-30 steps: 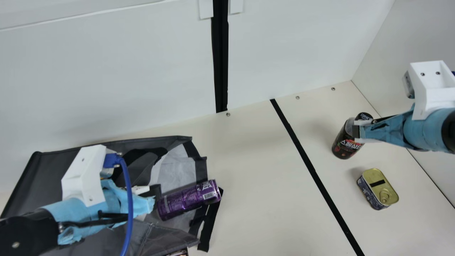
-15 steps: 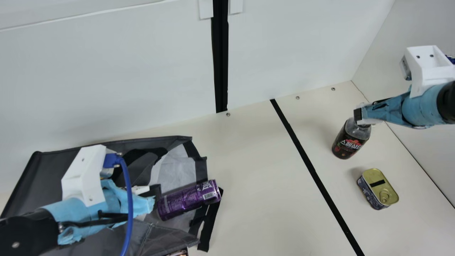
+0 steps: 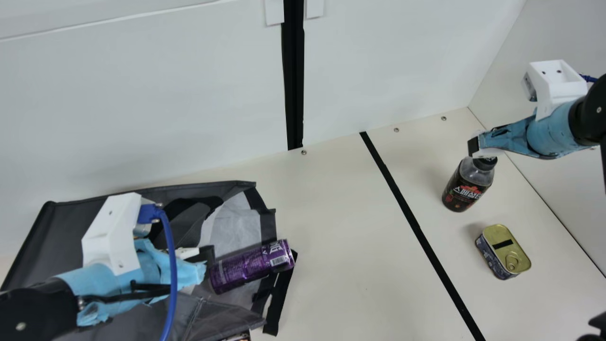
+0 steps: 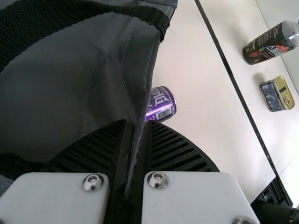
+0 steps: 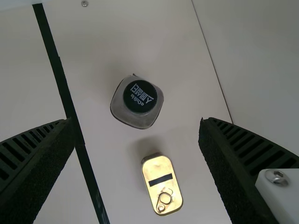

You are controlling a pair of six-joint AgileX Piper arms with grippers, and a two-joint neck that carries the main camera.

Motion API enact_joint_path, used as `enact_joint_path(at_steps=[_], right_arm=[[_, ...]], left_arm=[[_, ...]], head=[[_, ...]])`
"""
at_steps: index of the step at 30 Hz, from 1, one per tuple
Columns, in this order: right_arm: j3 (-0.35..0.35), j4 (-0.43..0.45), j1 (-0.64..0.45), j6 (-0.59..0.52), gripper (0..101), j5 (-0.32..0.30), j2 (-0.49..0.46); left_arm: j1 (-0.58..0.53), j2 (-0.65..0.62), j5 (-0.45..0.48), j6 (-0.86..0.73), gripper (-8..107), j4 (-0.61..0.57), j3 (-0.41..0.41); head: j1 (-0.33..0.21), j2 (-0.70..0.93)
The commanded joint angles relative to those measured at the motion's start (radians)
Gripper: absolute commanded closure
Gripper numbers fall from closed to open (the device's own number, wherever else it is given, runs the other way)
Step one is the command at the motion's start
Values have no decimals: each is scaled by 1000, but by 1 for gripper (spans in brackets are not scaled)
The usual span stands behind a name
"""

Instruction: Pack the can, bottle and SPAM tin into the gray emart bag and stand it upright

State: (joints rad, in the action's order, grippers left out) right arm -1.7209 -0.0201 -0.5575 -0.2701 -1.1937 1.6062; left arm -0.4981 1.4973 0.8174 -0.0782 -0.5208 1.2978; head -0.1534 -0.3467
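Pinching bag (image 3: pixel 61 227) edge: left jaws, nearly closed | right jaws: wide open, empty | bottle (image 3: pixel 466 189) beyond tips

From here, the left gripper (image 3: pixel 206 255) sits low with its fingers pinched together, while the right gripper (image 3: pixel 475 147) hangs with fingers spread wide.

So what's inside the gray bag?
The purple can lies in the mouth of the gray bag, one end sticking out. Bag fabric and the left arm cover anything deeper.
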Motion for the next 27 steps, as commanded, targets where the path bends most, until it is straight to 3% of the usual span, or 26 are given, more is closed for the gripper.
enact_joint_path(at_steps=[1, 27], right_arm=[[-7, -4, -4, -7, 6, 5, 23], [-112, -54, -28, -79, 6, 9, 238]], left_arm=[[0, 0, 0, 0, 107, 0, 0], [0, 0, 0, 0, 107, 0, 0]], head=[[-21, -2], [-21, -2]])
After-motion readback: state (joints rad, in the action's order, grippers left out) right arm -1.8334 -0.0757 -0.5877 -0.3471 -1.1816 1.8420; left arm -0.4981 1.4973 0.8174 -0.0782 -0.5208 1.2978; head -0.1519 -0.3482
